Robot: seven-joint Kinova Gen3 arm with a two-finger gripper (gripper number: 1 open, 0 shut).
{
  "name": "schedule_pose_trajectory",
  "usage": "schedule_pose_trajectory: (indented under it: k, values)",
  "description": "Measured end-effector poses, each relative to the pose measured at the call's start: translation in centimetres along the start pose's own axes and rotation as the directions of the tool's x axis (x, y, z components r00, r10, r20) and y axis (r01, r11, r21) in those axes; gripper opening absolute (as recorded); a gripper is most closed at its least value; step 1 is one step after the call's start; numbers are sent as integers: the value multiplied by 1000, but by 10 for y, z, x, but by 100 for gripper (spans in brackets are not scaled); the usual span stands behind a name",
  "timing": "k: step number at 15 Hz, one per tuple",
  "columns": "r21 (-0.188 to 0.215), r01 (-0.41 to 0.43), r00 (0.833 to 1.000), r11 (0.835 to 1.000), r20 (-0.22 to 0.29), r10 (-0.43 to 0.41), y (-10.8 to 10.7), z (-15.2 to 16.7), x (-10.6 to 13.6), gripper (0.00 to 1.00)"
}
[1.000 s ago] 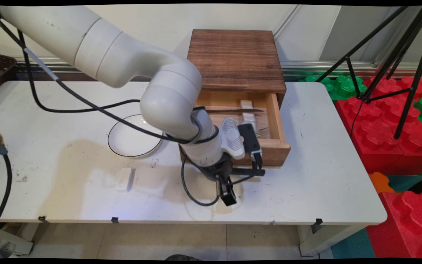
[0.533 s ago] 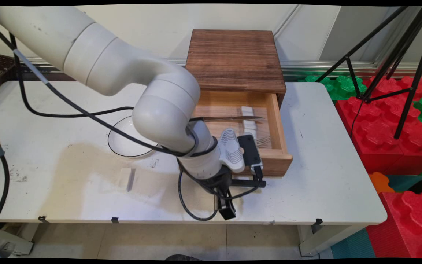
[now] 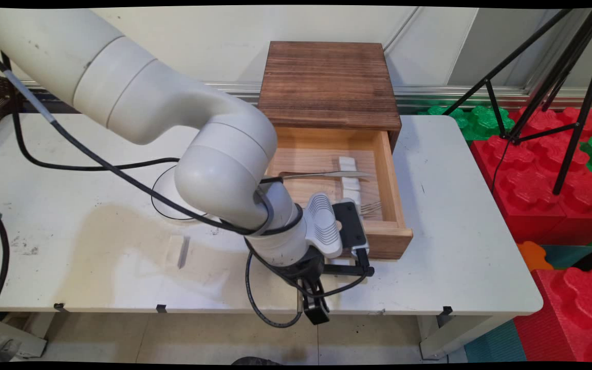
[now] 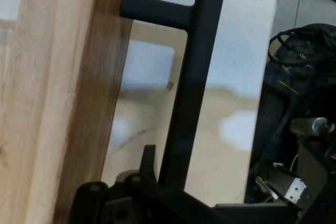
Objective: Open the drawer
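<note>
Lighting's bright and pretty even over my worktop (image 3: 455,216), soft overhead stuff. My arm (image 3: 214,154) drops a mild, fuzzy-edged shadow toward the near-left. Main view bows a bit at the edges. The view from my hand is softer: the drawer front (image 4: 58,98) close up is smeary, the dark handle (image 4: 191,82) a bit soft too

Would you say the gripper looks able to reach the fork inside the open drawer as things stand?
Probably yes. The drawer is pulled well out, and the fork lies uncovered near its front right corner. The gripper sits at the drawer's handle, so it would have to rise over the front panel first.
</note>
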Motion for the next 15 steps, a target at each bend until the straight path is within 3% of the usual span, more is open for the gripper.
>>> schedule_pose_trajectory:
  k: [15]
  values:
    - [-23, -15, 1000, 1000, 8, 15, 20, -7, -8, 100]
